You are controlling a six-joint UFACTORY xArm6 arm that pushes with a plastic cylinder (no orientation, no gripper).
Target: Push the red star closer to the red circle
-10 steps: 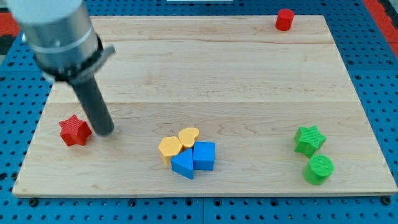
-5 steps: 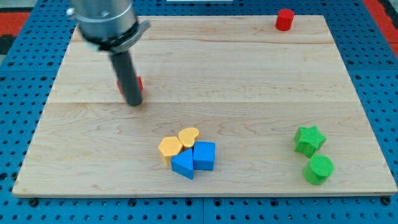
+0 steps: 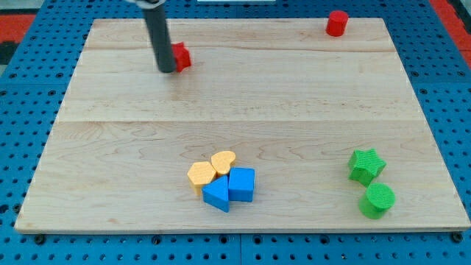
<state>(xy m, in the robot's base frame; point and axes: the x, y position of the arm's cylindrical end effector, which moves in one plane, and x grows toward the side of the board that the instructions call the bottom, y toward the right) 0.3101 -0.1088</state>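
The red star (image 3: 180,56) lies near the top left of the wooden board (image 3: 294,110), partly hidden behind my rod. My tip (image 3: 167,71) rests on the board right against the star's left side. The red circle (image 3: 337,23), a short cylinder, stands at the board's top edge toward the view's right, far to the right of the star.
Two yellow blocks (image 3: 211,168) and two blue blocks (image 3: 229,188) cluster at the bottom middle. A green star (image 3: 366,165) and a green circle (image 3: 377,199) sit at the bottom right. A blue pegboard surrounds the board.
The rod has swept from the board's lower left up and to the right, carrying the red star with it toward the top of the board.
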